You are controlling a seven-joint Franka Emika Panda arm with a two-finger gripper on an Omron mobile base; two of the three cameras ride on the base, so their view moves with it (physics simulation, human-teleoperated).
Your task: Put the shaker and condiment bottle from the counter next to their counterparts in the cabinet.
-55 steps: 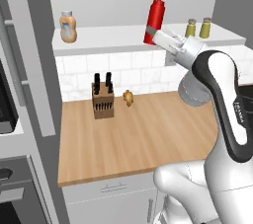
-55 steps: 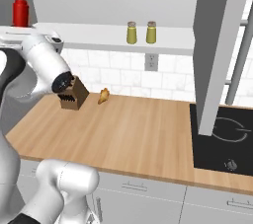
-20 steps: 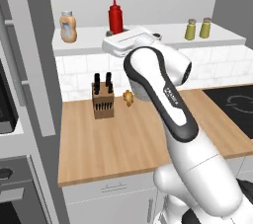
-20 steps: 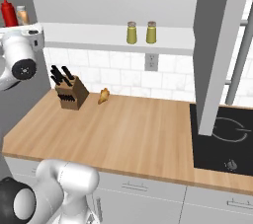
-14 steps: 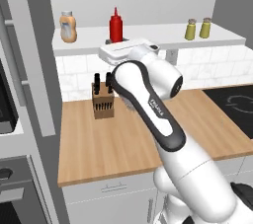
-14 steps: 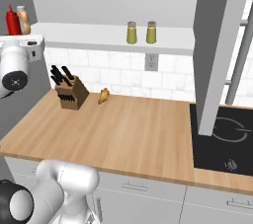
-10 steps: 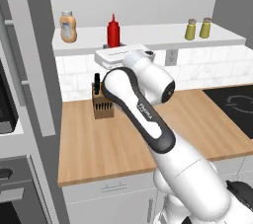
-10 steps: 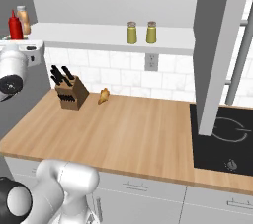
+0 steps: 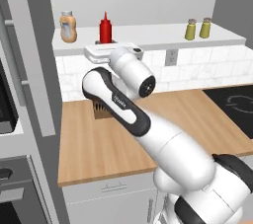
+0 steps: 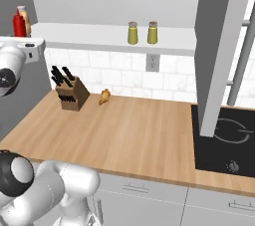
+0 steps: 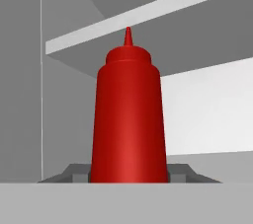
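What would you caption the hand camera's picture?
Red condiment bottle upright in the hand, in front of the white cabinet.

Rendered kitchen: wood counter [image 10: 134,130] w/ white tile backsplash [image 10: 124,78], knife block [image 10: 69,93] at 10 o'clock, cooktop [image 10: 226,138] at 3

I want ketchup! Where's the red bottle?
The red bottle is up at the shelf's left end, in the gripper, just right of the orange bottle.

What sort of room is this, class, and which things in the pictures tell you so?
Most likely a kitchen, a rendered one: a knife block stands on the wooden counter, a black cooktop is set into it, and two shakers stand on the wall shelf.
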